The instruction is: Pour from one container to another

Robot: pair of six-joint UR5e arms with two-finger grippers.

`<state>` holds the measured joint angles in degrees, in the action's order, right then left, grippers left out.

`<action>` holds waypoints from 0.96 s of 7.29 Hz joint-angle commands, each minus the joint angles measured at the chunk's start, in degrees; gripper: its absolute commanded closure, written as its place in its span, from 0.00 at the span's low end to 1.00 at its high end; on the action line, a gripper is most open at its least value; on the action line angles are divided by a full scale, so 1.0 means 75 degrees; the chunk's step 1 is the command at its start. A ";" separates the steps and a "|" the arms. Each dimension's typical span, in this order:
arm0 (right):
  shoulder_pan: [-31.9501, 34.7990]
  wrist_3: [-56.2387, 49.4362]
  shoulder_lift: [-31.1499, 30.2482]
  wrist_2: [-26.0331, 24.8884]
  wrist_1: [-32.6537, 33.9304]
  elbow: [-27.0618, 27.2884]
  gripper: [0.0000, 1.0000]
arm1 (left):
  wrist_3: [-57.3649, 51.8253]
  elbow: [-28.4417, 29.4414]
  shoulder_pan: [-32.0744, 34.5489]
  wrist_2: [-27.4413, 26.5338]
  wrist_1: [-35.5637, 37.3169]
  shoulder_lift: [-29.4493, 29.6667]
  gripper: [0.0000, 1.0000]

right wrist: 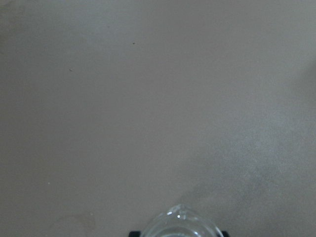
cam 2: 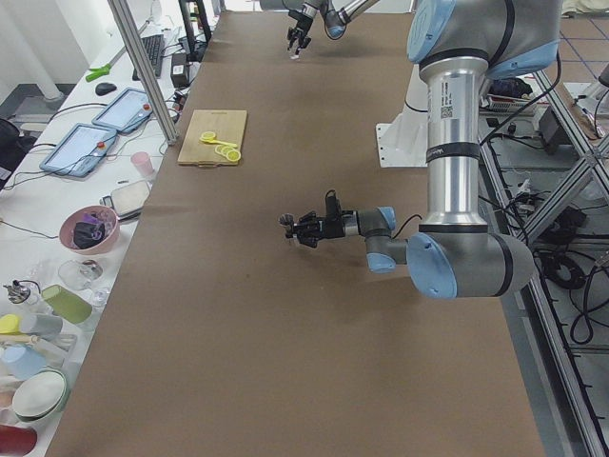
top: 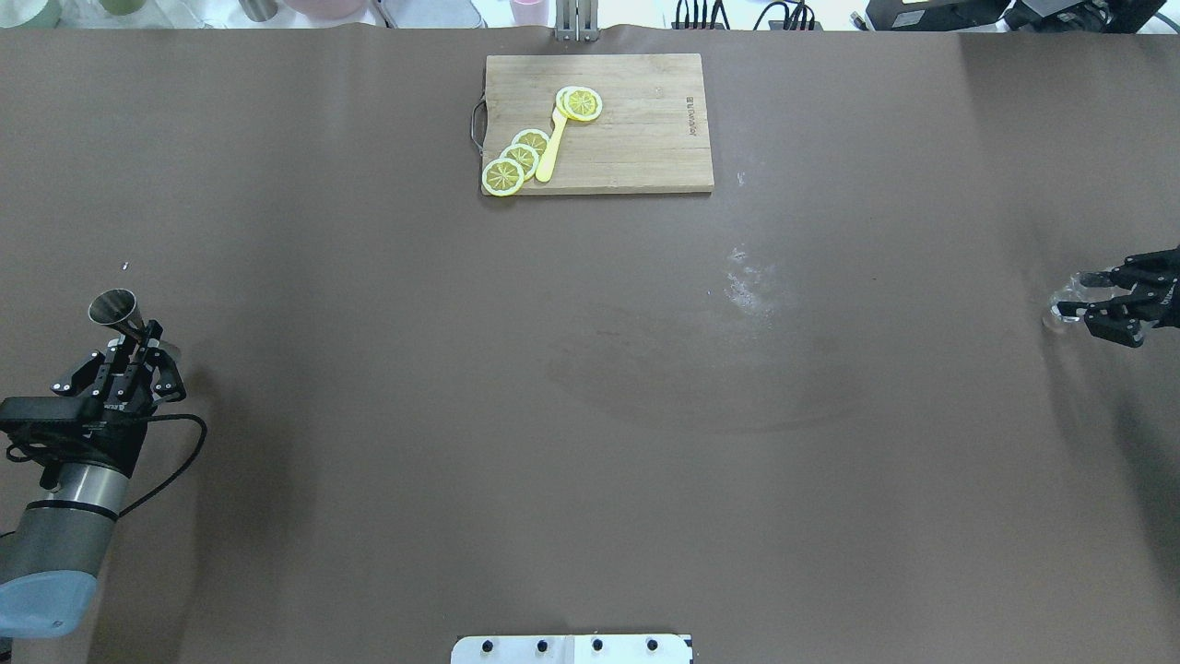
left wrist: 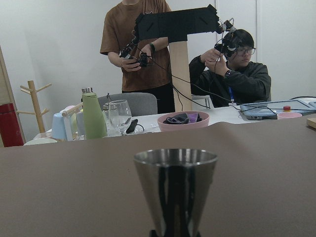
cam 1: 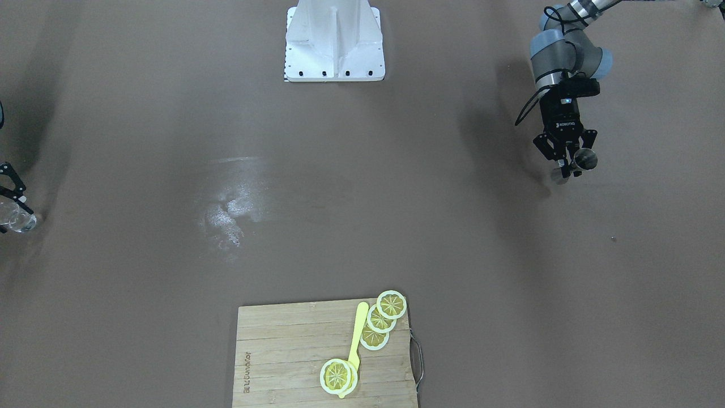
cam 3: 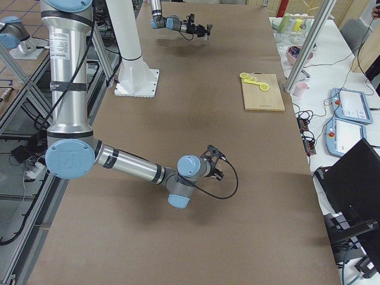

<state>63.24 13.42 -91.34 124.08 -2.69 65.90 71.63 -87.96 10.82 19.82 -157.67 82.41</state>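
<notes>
Steel cup [top: 112,307] clamped, left tool [top: 130,343] | glass [top: 1062,309] clamped, right tool [top: 1080,297] | opposite table [top: 590,415] ends

Left table [top: 590,415] end: jigger [top: 112,307]; right end: glass [top: 1062,310]; midway at far edge: board [top: 636,138] with slices [top: 503,176].

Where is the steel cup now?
In the overhead view the steel cup is at the table's left side, held by the left gripper, far from the cutting board.
</notes>
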 commanded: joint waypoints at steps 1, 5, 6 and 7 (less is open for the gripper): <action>-0.0007 0.0004 0.0026 -0.0021 -0.0005 -0.0032 1.00 | 0.0070 0.0090 -0.0001 0.0017 0.0000 0.0075 1.00; -0.0007 0.0004 0.0049 -0.0056 -0.0005 -0.0103 1.00 | 0.0222 0.0231 -0.0001 0.0018 0.0000 0.0133 1.00; -0.0007 0.0004 0.0049 -0.0056 -0.0005 -0.0103 1.00 | 0.0222 0.0231 -0.0001 0.0029 0.0000 0.0145 1.00; -0.0007 0.0004 0.0049 -0.0056 -0.0005 -0.0103 1.00 | 0.0222 0.0231 -0.0001 0.0029 0.0000 0.0145 1.00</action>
<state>63.19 13.45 -90.97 123.68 -2.72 65.14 73.28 -86.26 10.81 20.01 -157.68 83.44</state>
